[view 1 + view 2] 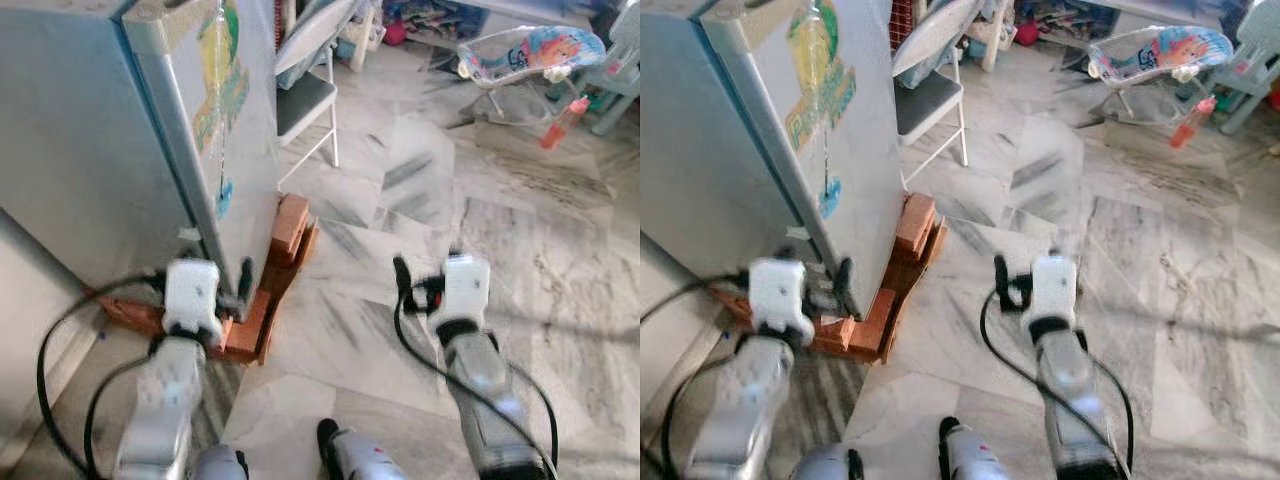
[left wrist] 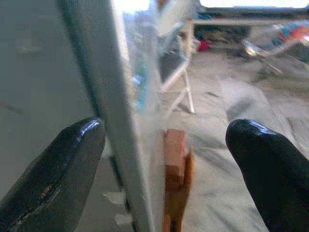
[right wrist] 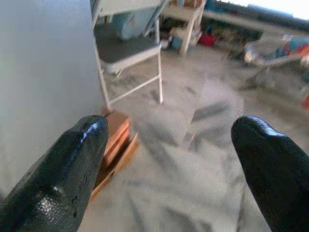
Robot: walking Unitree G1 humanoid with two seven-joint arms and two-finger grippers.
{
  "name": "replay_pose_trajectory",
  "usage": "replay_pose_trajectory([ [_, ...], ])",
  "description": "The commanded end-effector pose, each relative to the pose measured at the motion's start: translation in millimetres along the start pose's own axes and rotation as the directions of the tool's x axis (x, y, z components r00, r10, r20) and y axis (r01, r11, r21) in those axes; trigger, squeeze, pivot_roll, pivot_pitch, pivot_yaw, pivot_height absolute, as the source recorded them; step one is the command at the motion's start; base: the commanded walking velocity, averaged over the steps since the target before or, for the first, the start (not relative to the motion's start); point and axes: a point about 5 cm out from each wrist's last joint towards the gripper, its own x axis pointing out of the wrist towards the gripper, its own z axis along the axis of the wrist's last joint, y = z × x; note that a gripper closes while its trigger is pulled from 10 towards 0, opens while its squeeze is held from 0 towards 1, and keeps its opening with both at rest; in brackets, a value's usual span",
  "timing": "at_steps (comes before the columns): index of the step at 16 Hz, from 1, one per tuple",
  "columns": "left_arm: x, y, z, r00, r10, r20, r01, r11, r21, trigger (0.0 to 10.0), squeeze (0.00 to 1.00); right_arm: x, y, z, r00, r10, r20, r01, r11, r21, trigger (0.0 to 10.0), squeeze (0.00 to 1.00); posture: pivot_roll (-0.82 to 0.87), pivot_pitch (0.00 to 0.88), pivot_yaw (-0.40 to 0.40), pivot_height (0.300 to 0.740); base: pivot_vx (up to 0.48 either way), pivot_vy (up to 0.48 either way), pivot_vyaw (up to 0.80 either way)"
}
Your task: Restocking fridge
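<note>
The grey fridge (image 1: 80, 150) stands at the left, shut, with colourful stickers (image 1: 222, 70) on its door front. My left gripper (image 1: 205, 280) is low at the fridge's front corner, open. In the left wrist view its two black fingers (image 2: 58, 169) straddle the vertical corner edge (image 2: 120, 145) without touching it. My right gripper (image 1: 428, 268) hangs open over the marble floor to the right, with nothing between its fingers (image 3: 63, 179). No food items are in sight.
Red bricks (image 1: 285, 245) prop the fridge's base just ahead of the left gripper. A folding chair (image 1: 305, 100) stands behind the fridge. A baby bouncer (image 1: 530, 50) and an orange bottle (image 1: 563, 122) lie at the far right on the marble floor (image 1: 400, 180).
</note>
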Motion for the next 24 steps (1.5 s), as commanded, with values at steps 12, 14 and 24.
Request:
replay_pose_trajectory([
  [12,67.5,-5.6,14.1,0.996,-0.06,0.066,0.064,0.996,-0.061,10.0,0.0,-25.0,-8.2,-6.4,0.991,0.049,-0.125,-0.051,0.999,-0.016,10.0,0.0,0.09,0.174,-0.093,0.74,0.0,0.0,0.0],
  [14,71.4,-14.7,16.0,0.992,-0.102,0.078,0.107,0.992,-0.071,10.0,0.0,-31.5,-14.6,-10.0,0.988,0.044,-0.151,-0.049,0.998,-0.028,10.0,0.0,0.08,0.177,-0.093,0.74,0.0,0.0,0.0],
  [24,99.6,-29.0,33.0,0.989,-0.107,0.104,0.112,0.993,-0.036,10.0,0.0,-34.3,-12.5,-9.3,0.984,0.056,-0.172,-0.066,0.996,-0.058,10.0,0.0,0.06,0.183,-0.084,0.74,0.0,0.0,0.0],
])
